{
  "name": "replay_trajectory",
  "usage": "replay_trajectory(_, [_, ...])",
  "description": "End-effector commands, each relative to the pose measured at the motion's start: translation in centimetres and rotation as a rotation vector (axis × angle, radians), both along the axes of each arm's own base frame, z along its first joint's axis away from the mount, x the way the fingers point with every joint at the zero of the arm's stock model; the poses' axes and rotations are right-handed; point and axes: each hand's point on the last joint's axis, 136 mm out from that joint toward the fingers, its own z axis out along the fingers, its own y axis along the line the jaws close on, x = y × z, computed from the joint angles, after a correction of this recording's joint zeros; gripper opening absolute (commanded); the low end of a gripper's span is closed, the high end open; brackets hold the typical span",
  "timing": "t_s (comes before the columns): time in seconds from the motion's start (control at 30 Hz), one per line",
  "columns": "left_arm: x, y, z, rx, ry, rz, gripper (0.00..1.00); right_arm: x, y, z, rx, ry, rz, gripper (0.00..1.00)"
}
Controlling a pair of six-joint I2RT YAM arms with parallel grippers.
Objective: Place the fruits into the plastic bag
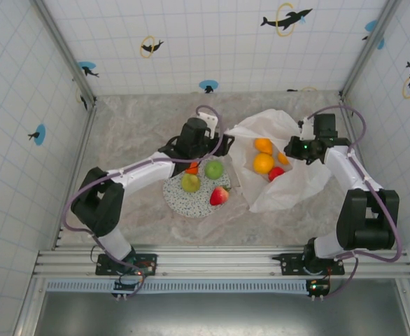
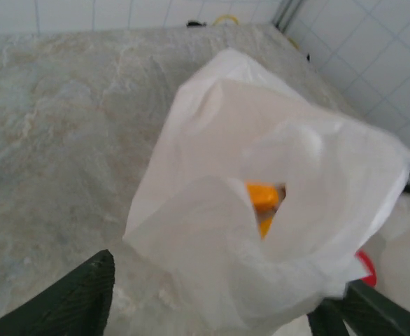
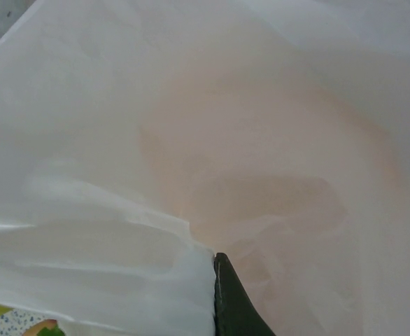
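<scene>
Two arms at the thin white plastic bag [image 1: 289,187]

From above, three orange fruits [image 1: 263,163] and a red fruit [image 1: 276,173] lie inside it, and two green fruits [image 1: 214,169] sit on the speckled grey plate [image 1: 179,203]. The wrist views show the left gripper [image 1: 217,143] with fingers [image 2: 79,301] apart around the bunched plastic. The right gripper [image 3: 216,260] is pinched on the bag's edge.

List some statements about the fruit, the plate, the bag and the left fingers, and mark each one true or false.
1. Two green fruits lie on the speckled plate. True.
2. The plastic bag holds no fruit. False: orange fruits lie in it.
3. The left fingers stand wide apart. True.
4. The red-and-yellow fruit is inside the bag. False: it sits at the plate's edge.
</scene>
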Motion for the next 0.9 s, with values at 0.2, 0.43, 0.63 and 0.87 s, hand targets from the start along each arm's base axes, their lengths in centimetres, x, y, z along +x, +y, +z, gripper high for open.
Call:
replay_trajectory(0.2, [-5.9,6.1,0.5,-0.036,0.016,0.063,0.96,0.7,1.2,0.6,0.061,-0.044,0.019,0.0])
replay_trajectory(0.43, [-9.2,12.4,-4.0,0.059,0.085,0.227,0.98,0.8,1.5,0.1,0.069,-0.044,0.031,0.0])
replay_trajectory(0.63, [-8.7,13.1,-7.5,0.227,0.166,0.247,0.98,0.9,2.2,-0.5,0.083,-0.034,0.053,0.0])
replay_trajectory(0.87, [-7.9,12.1,-9.7,0.268,0.208,0.235,0.98,0.6,2.1,-0.3,0.074,-0.039,0.057,0.0])
